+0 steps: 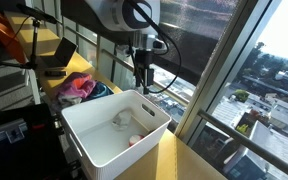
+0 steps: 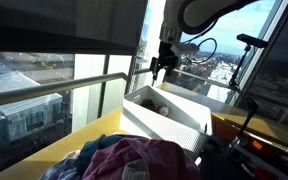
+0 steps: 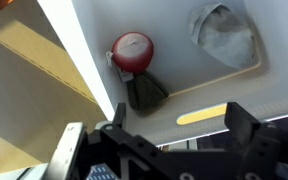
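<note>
Red bundle (image 3: 132, 52) lies on the floor of the white bin (image 3: 184, 72), close against the bin's side wall. A dark piece (image 3: 146, 92) touches its near side. In the wrist view both sit beyond the fingertips and off toward the wall side, not between the jaws. The dark piece is the closer of the two to the gripper (image 3: 177, 122).

The jaws stand spread as wide as they go and grip nothing. The bin's side wall shows between the fingers.

A gray cloth (image 3: 224, 35) lies crumpled farther across the floor, well apart from the bundle, with a clear strip of white floor between them.

In both exterior views the gripper (image 1: 141, 74) (image 2: 160, 68) hangs above the bin (image 1: 94, 103) (image 2: 169, 126), clear of its rim, over the end nearest the window (image 1: 219, 60).

The bundle (image 1: 134, 140) has the wall tight on one side, the dark piece on another and open floor on the rest. Outside that wall is the yellow table (image 3: 24, 60).

A clothes pile (image 1: 79, 88) (image 2: 134, 160) lies on the table just beside the bin, on the side opposite the bundle's wall.
</note>
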You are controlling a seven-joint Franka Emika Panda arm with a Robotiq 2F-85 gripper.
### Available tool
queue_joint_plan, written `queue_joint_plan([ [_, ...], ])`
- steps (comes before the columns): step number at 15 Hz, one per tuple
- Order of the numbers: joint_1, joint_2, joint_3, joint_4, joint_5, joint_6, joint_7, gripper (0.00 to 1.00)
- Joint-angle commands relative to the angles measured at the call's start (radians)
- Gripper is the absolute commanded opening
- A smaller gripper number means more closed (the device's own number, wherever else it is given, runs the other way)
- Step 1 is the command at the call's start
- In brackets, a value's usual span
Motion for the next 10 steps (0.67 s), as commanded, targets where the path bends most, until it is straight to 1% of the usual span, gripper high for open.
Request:
queue_joint_plan([
  [1,-0.021,0.118,-0.018,0.036,0.04,0.046,-0.031,1.0],
  [5,-0.027,0.256,-0.034,0.085,0.066,0.086,-0.031,1.0],
  [7,-0.026,0.311,-0.051,0.097,0.062,0.1,-0.03,1.0],
  [10,-0.044,0.391,-0.086,0.129,0.064,0.11,-0.039,1.0],
])
